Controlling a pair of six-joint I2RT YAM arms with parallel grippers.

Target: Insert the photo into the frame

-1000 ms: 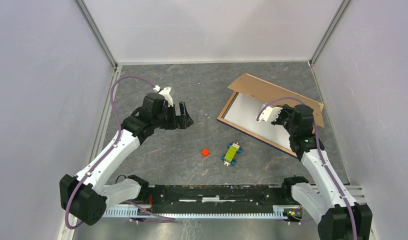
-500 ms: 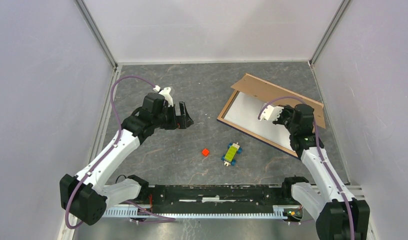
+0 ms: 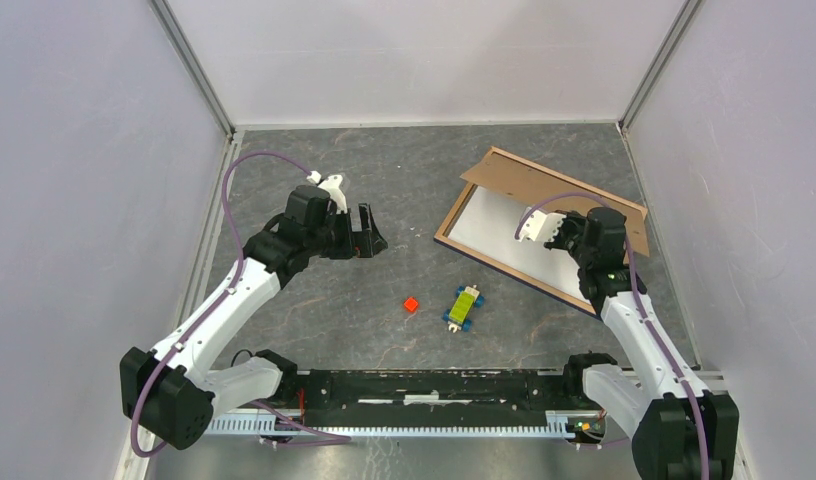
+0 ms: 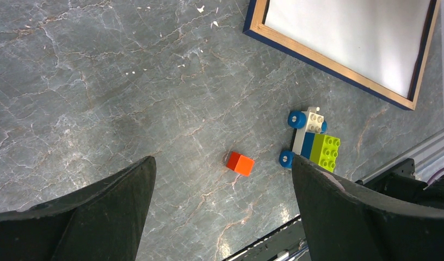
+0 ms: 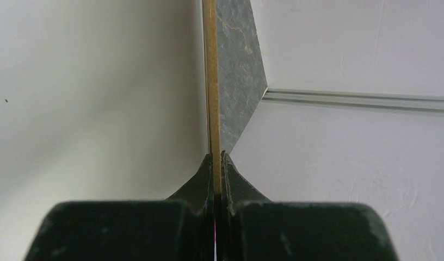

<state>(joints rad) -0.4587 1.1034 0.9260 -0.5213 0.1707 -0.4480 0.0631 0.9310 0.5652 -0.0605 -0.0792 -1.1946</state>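
Left fingers point(image 3: 372, 232): spread wide and holding nothing, raised over the grey marbled surface point(image 3: 384, 170) left of centre. In the left wrist view point(image 4: 222, 161) both dark fingers frame the toys below.
Right fingers point(image 5: 217, 157): pressed together on the near edge of the thin plain brown backing board point(image 5: 211, 81), which the right wrist view shows edge-on as a narrow vertical strip.
Right fingers, top view point(image 3: 562, 232): largely covered by the wrist and its white camera housing; the contact itself is not visible there.
Frame: the large thin rectangular picture frame with a light wood face and dark blue outer edge point(image 3: 504, 270) lies flat on the right half of the surface, turned at an angle. Its near right corner is hidden under the right arm. In the left wrist view point(image 4: 328, 62) its far part is cut off by the picture edge.
Frame opening: filled by a white rectangular panel point(image 3: 494, 235) point(image 4: 350, 38). Whether this is the photo lying face down cannot be told.
Backing board, top view point(image 3: 544, 185): overlaps the frame's far side; its right corner comes near the right wall.
Loose items: a small red cube point(image 3: 411, 303) point(image 4: 240, 163) and a toy car of blue, white and lime building blocks point(image 3: 464, 305) point(image 4: 312, 145) sit near each other, apart, just short of the frame's near edge.
Open room: bare surface between the left fingers and the frame's left corner.
Bounds: white enclosure walls point(image 3: 424, 60) on three sides.
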